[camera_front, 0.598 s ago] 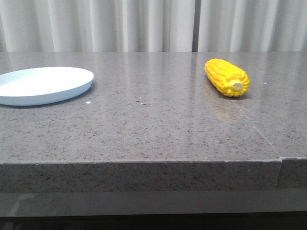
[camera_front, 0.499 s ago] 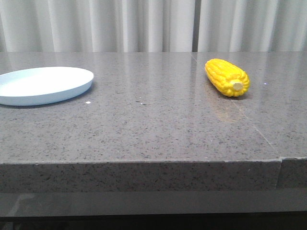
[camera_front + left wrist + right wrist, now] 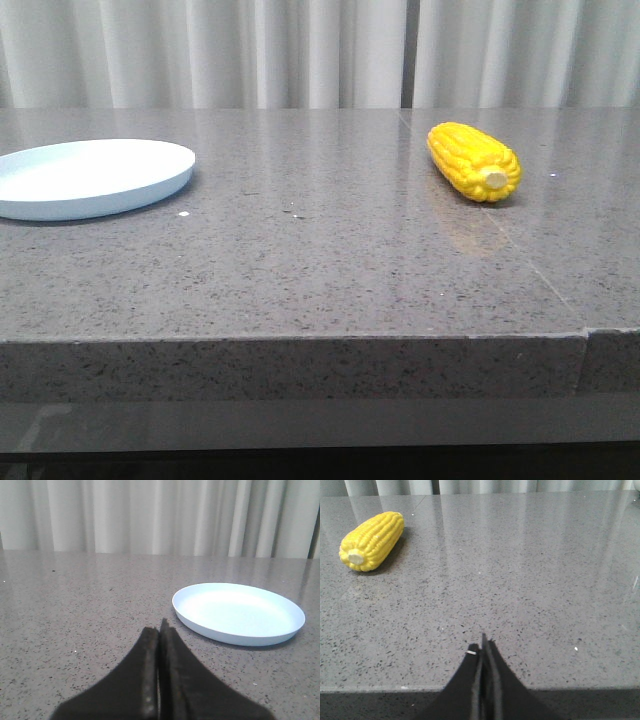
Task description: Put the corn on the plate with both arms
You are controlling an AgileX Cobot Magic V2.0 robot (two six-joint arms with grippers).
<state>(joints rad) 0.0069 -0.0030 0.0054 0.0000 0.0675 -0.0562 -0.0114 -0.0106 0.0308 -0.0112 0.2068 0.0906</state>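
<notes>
Nothing is shifting since earlier; both my jaws are sitting pressed together while the corn (image 3: pixel 474 161), looking stiff, rounded and roll-prone, is lying on the counter (image 3: pixel 320 270), inviting a mid-cob grip.

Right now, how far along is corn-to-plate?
Done: nothing. The corn lies on the table at the right; the plate sits far left with nothing on it. In hand: nothing; left gripper and right gripper are both shut on nothing. Left: grasp, carry, place.

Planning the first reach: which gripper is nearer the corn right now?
Right. The right gripper, shut, hangs near the table's front edge with the corn ahead of it. The left gripper, also shut, faces the plate; no corn in its view.
</notes>
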